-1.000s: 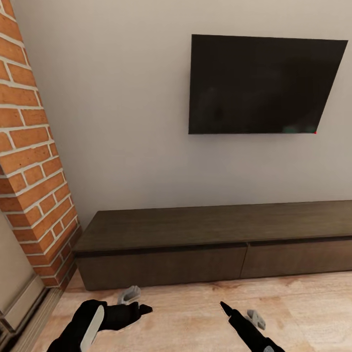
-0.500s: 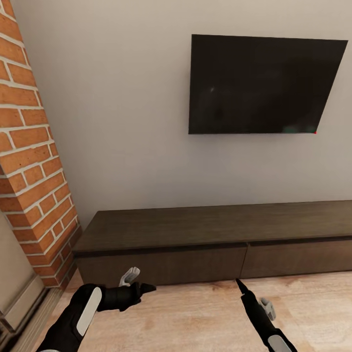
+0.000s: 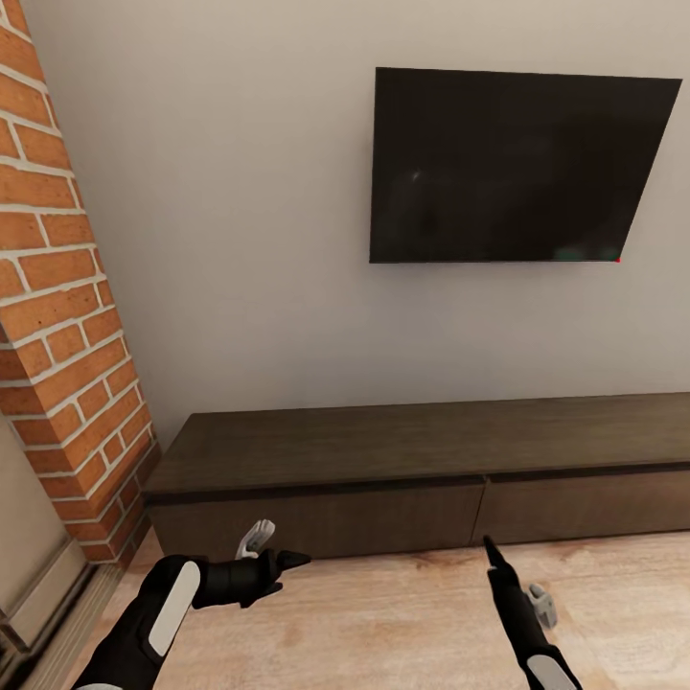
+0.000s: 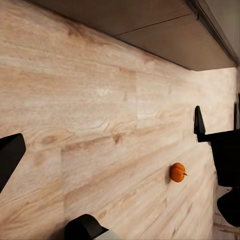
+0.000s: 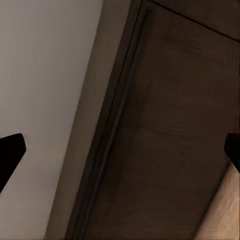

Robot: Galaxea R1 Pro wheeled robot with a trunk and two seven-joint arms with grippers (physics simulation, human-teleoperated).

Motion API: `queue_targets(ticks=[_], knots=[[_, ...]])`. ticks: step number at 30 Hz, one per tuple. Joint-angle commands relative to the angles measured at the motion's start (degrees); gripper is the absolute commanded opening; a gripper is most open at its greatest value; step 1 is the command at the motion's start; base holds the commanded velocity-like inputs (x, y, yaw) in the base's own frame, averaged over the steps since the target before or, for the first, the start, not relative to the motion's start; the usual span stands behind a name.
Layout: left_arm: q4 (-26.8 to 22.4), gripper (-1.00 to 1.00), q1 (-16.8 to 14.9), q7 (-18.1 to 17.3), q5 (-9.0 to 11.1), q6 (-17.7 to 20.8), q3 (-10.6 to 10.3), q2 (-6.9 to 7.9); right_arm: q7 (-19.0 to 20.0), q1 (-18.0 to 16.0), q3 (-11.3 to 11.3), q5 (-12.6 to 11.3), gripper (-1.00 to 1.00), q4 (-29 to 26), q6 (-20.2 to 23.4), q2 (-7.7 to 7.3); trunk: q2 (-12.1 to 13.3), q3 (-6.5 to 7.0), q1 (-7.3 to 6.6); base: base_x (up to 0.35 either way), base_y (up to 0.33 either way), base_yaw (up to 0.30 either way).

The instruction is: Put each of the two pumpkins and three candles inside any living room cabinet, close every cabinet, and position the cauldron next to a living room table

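Both arms have risen toward the cabinet [image 3: 412, 479], its drawers shut. Left gripper [image 3: 287, 559] and right gripper [image 3: 491, 546] gape empty (a pumpkin [image 4: 177, 172] waits on the floor [image 3: 383, 613]).

— What runs out of sight?
— The cabinet [image 3: 402, 484] is cut off at the head view's right edge, and the brick pillar [image 3: 57, 316] at its left.
— And the pumpkin [image 4: 177, 172]?
— Too small to make out its ribs.

Black arms [image 3: 158, 623], white panels, pointed pincers.
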Motion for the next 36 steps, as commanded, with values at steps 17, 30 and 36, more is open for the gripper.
queue_targets(ticks=[17,30,36], knots=[[7.1,1.00,-0.1,-10.5,17.1,0.6,-14.8,2.06,14.6,-0.4,0.0,-1.0,1.00,0.1,4.5,-0.13,0.0,-0.06,-0.01,0.000,0.000,0.000],[6.2,1.00,0.0,-13.6,20.8,0.5,-15.3,3.56,15.8,-0.4,-0.2,-1.4,1.00,0.2,8.2,-0.08,0.0,-0.06,-0.01,0.098,0.000,0.000],[5.8,1.00,0.0,-13.7,20.9,0.5,-15.2,3.85,15.9,-0.4,-0.2,-2.8,1.00,0.2,10.8,-0.09,0.0,-0.06,-0.01,0.131,0.000,0.000]])
